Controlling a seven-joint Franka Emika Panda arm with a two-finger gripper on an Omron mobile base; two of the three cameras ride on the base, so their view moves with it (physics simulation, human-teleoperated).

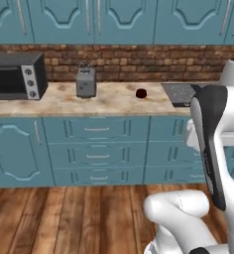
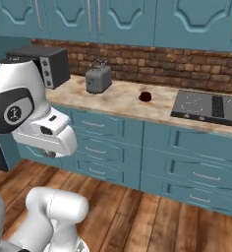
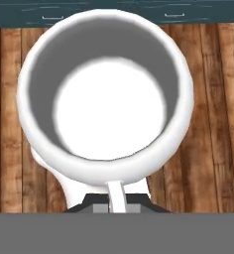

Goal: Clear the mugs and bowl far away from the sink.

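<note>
The end effector pinches the white mug by its handle, the mug's mouth facing the hand camera, with wooden floor beyond it. The maroon mug stands on the tabletop between the toaster and the stovetop.

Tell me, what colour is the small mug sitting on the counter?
Dark maroon, clearest in the right base view.
</note>
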